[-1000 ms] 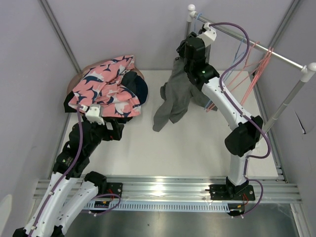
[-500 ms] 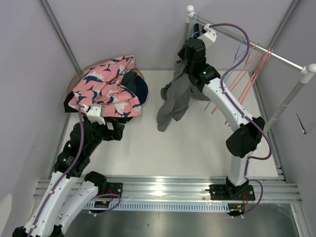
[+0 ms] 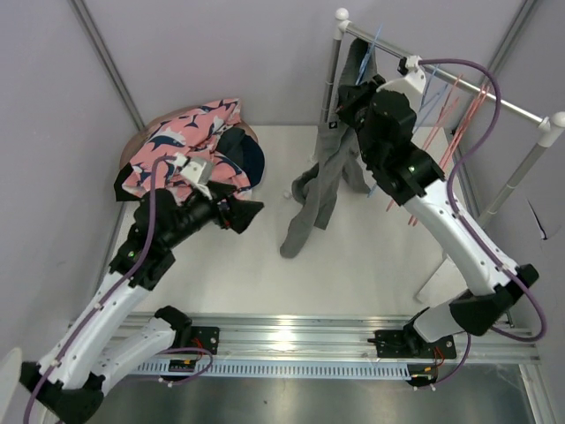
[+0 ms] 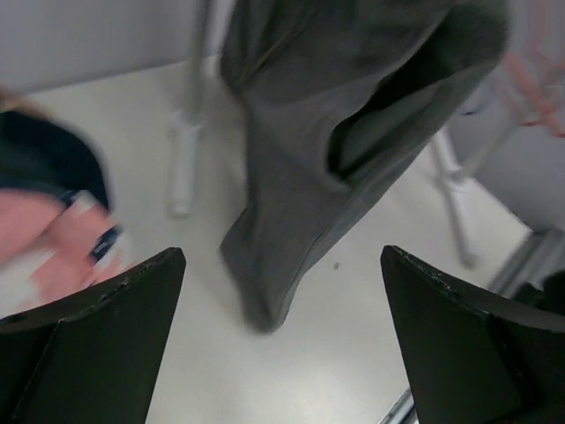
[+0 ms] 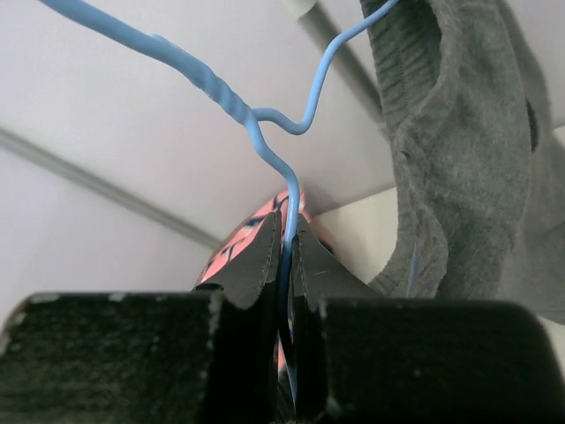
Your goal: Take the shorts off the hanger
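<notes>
Right gripper (image 5: 284, 231) pinched tight on the blue hanger (image 5: 256, 132), just under the rail (image 3: 459, 84).

Its fingers clamp the wire, and the grey shorts (image 3: 320, 190) drape from that hanger below the rail's far-left end, their lower end reaching the table (image 3: 371, 265). The left gripper (image 4: 282, 265) is spread wide and holds nothing, facing the grey cloth from well away from the rail. Farther from the rail, the pink printed shorts (image 3: 181, 150) lie heaped with the navy shorts (image 3: 247, 157) and black shorts (image 3: 125, 185). Red hangers (image 3: 468, 115) hang on the rail.
</notes>
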